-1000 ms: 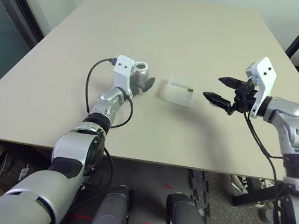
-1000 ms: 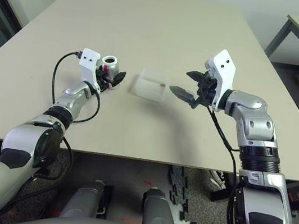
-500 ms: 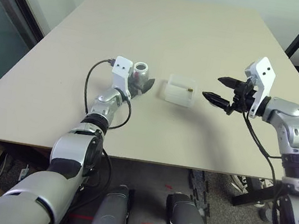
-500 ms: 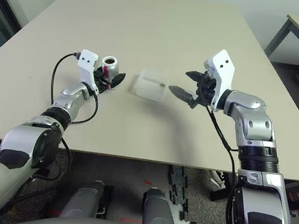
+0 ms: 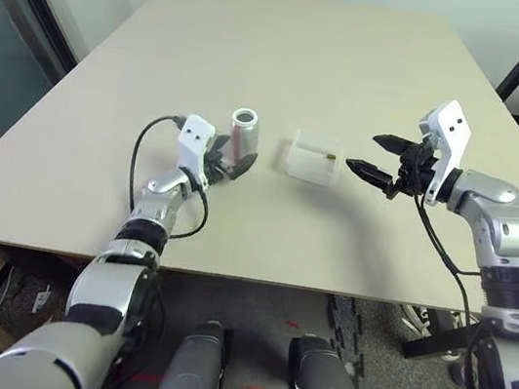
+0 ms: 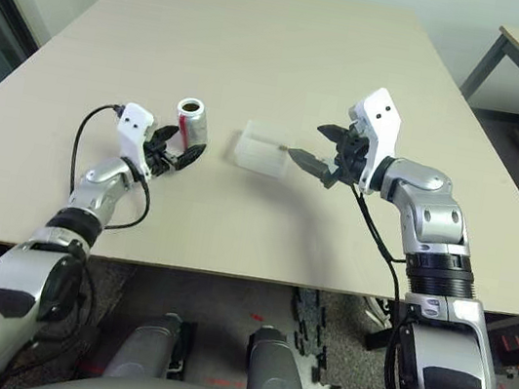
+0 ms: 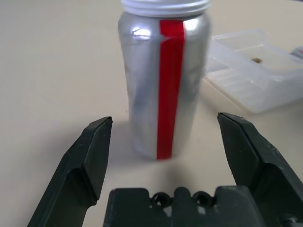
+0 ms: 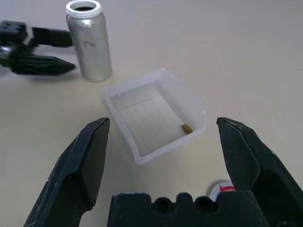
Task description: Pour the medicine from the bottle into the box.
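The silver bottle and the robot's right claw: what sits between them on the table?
The clear plastic box sits between the bottle and the right gripper, with one small pill inside; the head views show it.

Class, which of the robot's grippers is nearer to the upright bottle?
Left. The left gripper sits just beside the bottle, open; the right gripper is beyond the box.

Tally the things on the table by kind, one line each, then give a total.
Bottle: 1
Box: 1
Pill: 1
Cap: 1
Total: 4
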